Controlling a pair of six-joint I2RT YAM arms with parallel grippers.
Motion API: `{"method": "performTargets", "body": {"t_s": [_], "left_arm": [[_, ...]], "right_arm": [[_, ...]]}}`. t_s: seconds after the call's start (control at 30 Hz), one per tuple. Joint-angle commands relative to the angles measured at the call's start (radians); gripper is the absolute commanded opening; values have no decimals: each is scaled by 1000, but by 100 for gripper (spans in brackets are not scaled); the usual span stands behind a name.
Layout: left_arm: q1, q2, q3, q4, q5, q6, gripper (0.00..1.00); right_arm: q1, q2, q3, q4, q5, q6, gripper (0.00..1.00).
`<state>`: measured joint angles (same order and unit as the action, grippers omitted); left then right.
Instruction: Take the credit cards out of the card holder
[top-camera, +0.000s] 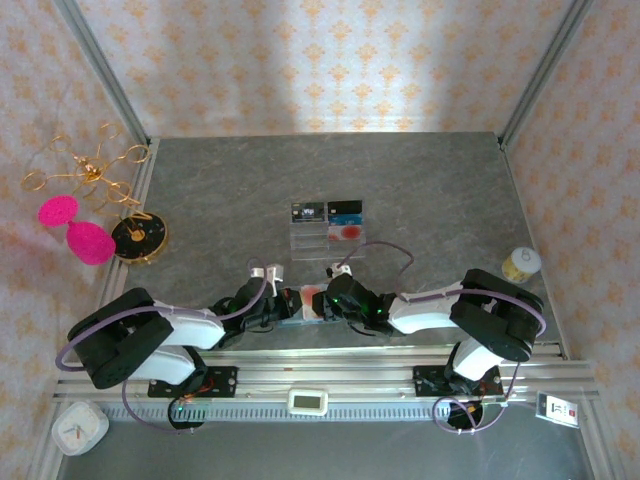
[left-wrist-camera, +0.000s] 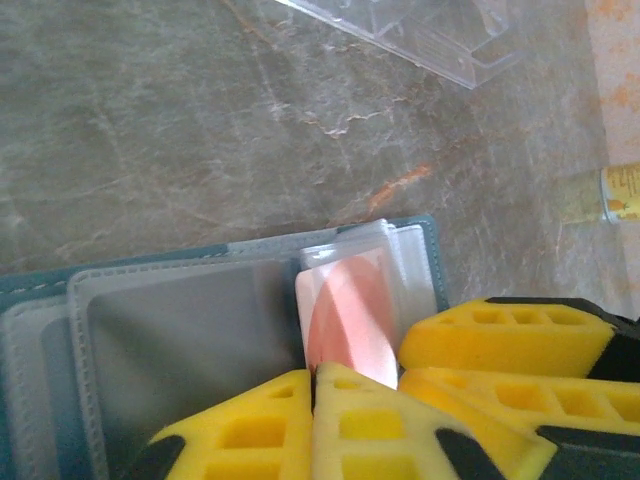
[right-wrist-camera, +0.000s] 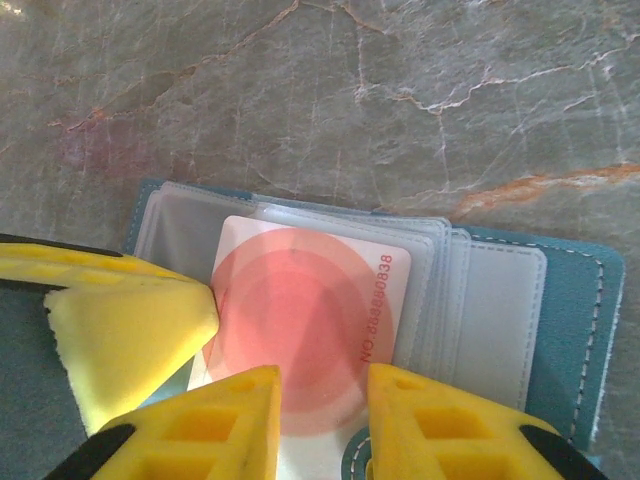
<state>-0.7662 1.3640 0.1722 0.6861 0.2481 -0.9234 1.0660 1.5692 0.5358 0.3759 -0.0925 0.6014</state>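
Teal card holder (right-wrist-camera: 575, 330) lay open. We had our left gripper (left-wrist-camera: 315, 420) pinched shut and empty on it, seemingly to pin it, while our right gripper (right-wrist-camera: 322, 385), jaws part-open, straddled the red-printed credit card (right-wrist-camera: 300, 310) poking from its pocket.

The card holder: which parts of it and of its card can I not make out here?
Left wrist view: near edge of the card holder, hidden under the left gripper.
Right wrist view: lower corners of the red-print card, covered by the right gripper.
Top view: its pockets, too small to see.
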Motion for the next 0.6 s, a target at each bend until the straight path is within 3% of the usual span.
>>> {"method": "performTargets", "body": {"t_s": [0.0, 0.37, 0.57], "left_arm": [[-13, -8, -45, -20, -9, -8, 0], [7, -281, -140, -67, -23, 10, 0], [8, -223, -144, 16, 19, 4, 0]], "right_arm": [[10, 29, -24, -39, -41, 1, 27], [7, 49, -27, -31, -40, 8, 27], [9, 66, -21, -25, -56, 5, 27]]}}
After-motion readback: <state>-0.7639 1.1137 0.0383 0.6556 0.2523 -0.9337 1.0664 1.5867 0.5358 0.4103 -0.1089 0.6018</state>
